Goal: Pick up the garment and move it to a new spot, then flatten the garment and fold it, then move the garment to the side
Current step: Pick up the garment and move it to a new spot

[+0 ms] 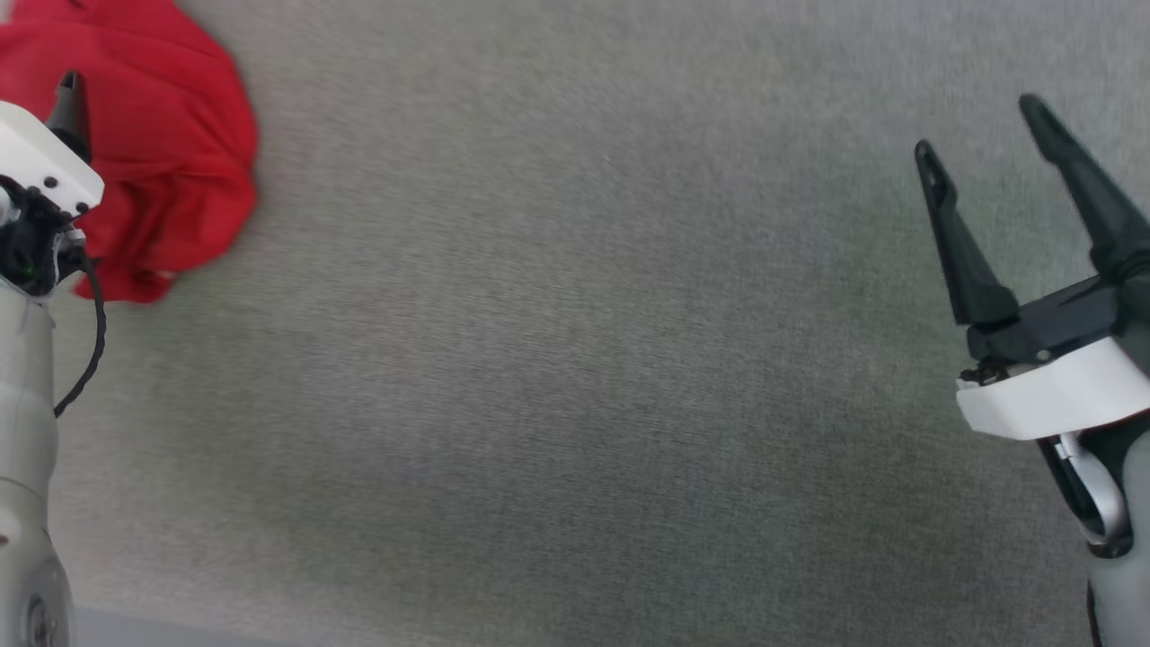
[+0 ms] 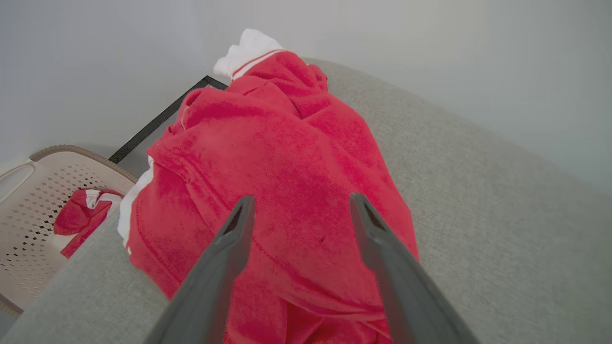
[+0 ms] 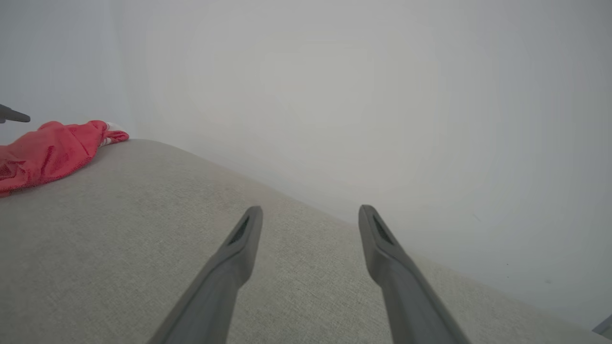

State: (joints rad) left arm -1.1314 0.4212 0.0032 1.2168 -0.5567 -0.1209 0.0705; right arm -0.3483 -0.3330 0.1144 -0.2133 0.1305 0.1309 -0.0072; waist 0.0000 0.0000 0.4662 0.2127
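Note:
The garment [image 2: 282, 157], a crumpled bright red T-shirt with white sleeves and striped trim, lies bunched at the far left of the grey fabric surface [image 1: 575, 359]. In the head view the garment [image 1: 171, 135] sits at the top left, and one dark fingertip [image 1: 70, 94] of my left arm stands over it. My left gripper [image 2: 301, 200] hovers just above the red cloth, open, with nothing between its fingers. My right gripper [image 1: 981, 135] is far to the right, open and empty over bare surface. From the right wrist the garment [image 3: 48, 153] lies well away at the left, beyond my right gripper [image 3: 310, 211].
A beige perforated basket [image 2: 28, 191] stands beyond the surface's left edge, with another red-and-white piece of cloth [image 2: 76, 220] inside. A pale wall runs behind the surface. The surface's front edge shows at the bottom left of the head view.

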